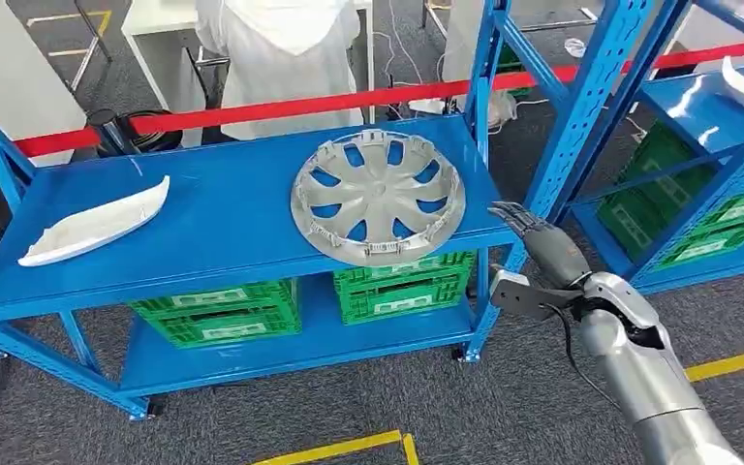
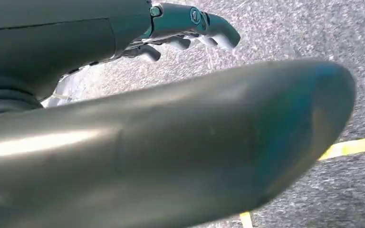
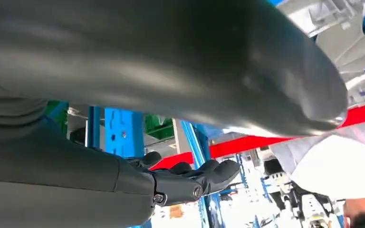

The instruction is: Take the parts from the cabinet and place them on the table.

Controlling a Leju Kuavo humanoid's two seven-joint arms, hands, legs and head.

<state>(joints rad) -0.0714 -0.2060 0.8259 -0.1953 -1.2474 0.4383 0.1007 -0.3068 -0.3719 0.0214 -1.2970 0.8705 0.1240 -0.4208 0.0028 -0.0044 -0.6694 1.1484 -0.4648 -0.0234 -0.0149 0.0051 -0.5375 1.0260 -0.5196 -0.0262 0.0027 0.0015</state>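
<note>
Right now the right hand (image 1: 533, 262) is raised at the front right corner of the blue cabinet (image 1: 223, 208), level with its top shelf, holding nothing, with the dark fingers (image 1: 518, 221) stretched toward the shelf edge and the thumb splayed below. The silver wheel cover (image 1: 379, 197) lies flat on that shelf, just beside the fingertips but not touching them as far as I can see, its near rim hanging close to the shelf's front lip. A white curved trim piece (image 1: 97, 226) rests well apart on the left end of the same shelf. To my eye the step in hand is the reach for the wheel cover, and the thing to get right is the approach: the blue upright post (image 1: 484, 92) stands close to the hand, so the fingers should come in over the rim from the front rather than sweep sideways. A grip on the rim between spokes looks safest, since a wide flat disc would likely tip if pinched at one thin edge. The left hand (image 2: 190, 26) hangs low over the grey floor, fingers loosely curled, with nothing in it. A person in white (image 1: 286, 48) sits behind the red barrier tape (image 1: 252, 108).
</note>
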